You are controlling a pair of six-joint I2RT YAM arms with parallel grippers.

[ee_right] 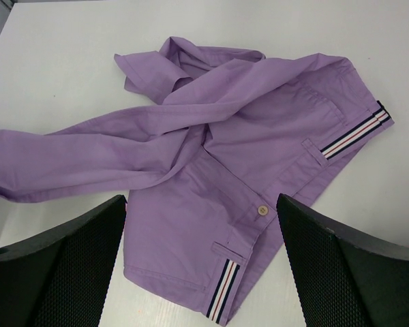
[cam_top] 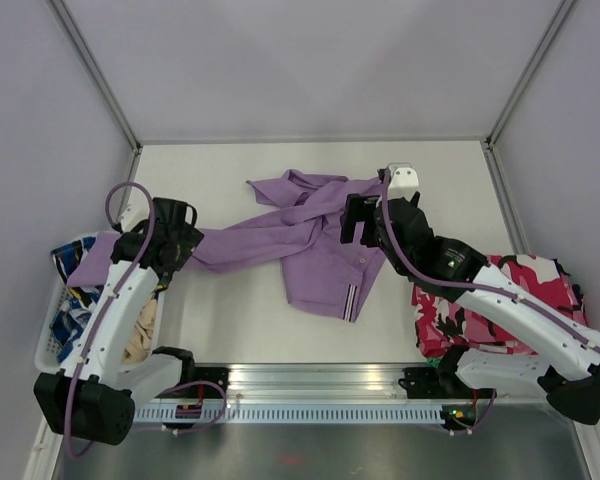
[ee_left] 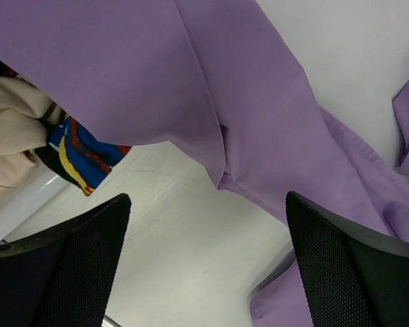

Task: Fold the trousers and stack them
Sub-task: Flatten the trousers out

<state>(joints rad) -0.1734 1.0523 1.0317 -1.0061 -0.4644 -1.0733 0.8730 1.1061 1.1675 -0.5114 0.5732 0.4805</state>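
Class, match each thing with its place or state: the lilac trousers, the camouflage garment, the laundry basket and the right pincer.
Column one
1. lilac-purple thin cloth trousers
2. pink-white-black camouflage folded garment
3. white plastic laundry basket
4. right pincer

Column two
A. at the far left
B. open, above the waistband
C. at the far right
D. crumpled, in the middle

Pairs: 1-D, 2-C, 3-A, 4-B
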